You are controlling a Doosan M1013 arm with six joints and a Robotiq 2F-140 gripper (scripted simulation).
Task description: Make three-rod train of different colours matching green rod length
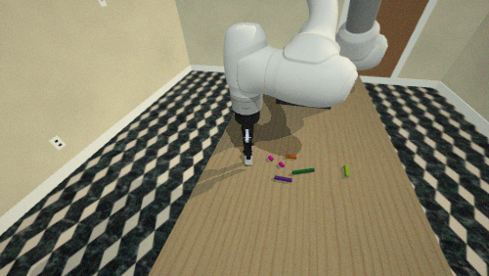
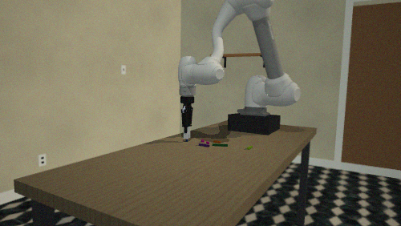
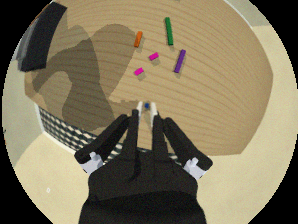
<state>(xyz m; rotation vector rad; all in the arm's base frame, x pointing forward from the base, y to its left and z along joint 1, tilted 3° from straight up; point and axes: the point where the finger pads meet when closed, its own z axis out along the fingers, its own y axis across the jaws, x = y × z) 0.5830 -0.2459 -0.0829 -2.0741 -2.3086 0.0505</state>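
My gripper (image 1: 248,163) (image 2: 186,139) (image 3: 146,107) points down at the table top, its fingers narrowly open on either side of a small blue rod (image 3: 147,106). A little room shows beside the rod. One magenta rod (image 1: 271,158) (image 2: 202,140) (image 3: 139,71) lies nearest the gripper, another magenta rod (image 1: 282,164) (image 2: 208,143) (image 3: 154,56) just beyond. The orange rod (image 1: 291,157) (image 2: 216,142) (image 3: 138,39), purple rod (image 1: 283,179) (image 2: 204,145) (image 3: 180,61) and green rod (image 1: 303,171) (image 2: 220,145) (image 3: 169,31) lie apart around them. The lime rod (image 1: 346,170) (image 2: 249,147) lies farther off, outside the wrist view.
The wooden table (image 1: 303,225) (image 2: 160,168) bears all the rods. Its left edge in the top view runs close beside the gripper. The arm's black base block (image 2: 253,123) (image 3: 44,37) stands at the table's far end.
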